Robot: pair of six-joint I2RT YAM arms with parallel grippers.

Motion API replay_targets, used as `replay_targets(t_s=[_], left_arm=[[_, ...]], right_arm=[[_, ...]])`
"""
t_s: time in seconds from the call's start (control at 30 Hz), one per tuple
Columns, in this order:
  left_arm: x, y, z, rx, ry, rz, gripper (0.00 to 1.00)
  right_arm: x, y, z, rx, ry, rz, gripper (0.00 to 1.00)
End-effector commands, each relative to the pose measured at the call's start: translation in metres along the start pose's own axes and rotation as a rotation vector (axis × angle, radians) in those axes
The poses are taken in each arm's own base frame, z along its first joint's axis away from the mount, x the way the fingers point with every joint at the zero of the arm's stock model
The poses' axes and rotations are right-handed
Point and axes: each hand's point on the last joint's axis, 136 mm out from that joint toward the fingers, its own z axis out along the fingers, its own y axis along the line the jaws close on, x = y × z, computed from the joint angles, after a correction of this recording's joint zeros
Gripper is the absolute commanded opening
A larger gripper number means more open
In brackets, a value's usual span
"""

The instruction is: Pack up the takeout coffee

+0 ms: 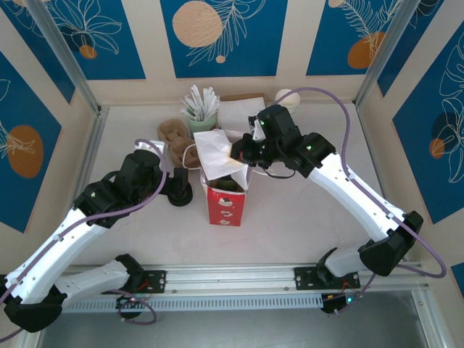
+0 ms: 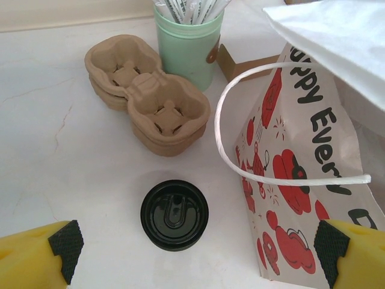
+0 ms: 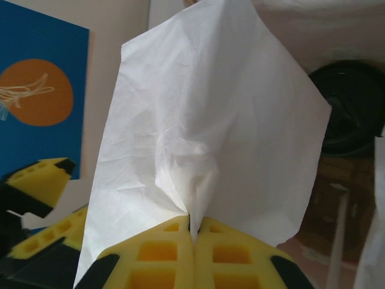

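Left jaws wide above stack of black lids

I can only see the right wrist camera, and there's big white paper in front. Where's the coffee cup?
Observer: The takeout coffee stands inside a red-and-white paper bag.
Operator: Is anyone holding it?
Observer: No. The left gripper is open, with a stack of black lids just ahead of its fingers.
Operator: What's my paper stuck to?
Observer: The white paper hangs over that bag's open top, pinched by the right gripper.
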Motion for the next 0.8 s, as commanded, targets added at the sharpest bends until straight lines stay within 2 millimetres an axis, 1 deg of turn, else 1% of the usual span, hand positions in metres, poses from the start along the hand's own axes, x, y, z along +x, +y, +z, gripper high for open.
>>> replay_targets(t_s=[0.0,0.27,0.4,0.53,0.67,0.73,0.77], left_arm=[[0.001,0.005,-0.002,-0.016,-0.014,-0.023,1.0],[0.001,0.003,-0.002,-0.006,-0.013,-0.021,1.0],[0.002,0.004,-0.002,-0.007,-0.011,-0.022,1.0],[0.004,0.004,-0.002,-0.006,-0.01,-0.025,1.0],[0.005,0.004,-0.002,-0.006,-0.009,-0.021,1.0],[0.004,0.004,-0.002,-0.005,-0.01,-0.022,1.0],[0.004,0.004,-0.002,-0.009,-0.01,-0.02,1.0]], right_arm=[[0.001,-0.028,0.011,0.159,-0.028,-0.053,0.0],[0.015,-0.049,0.038,0.363,-0.006,-0.167,0.0],[0.02,-0.053,0.048,0.432,0.019,-0.217,0.0],[0.022,-0.056,0.053,0.473,0.04,-0.245,0.0],[0.023,-0.049,0.053,0.472,0.056,-0.274,0.05],[0.022,-0.044,0.052,0.466,0.053,-0.287,0.1],[0.02,-0.041,0.05,0.462,0.05,-0.295,0.15]])
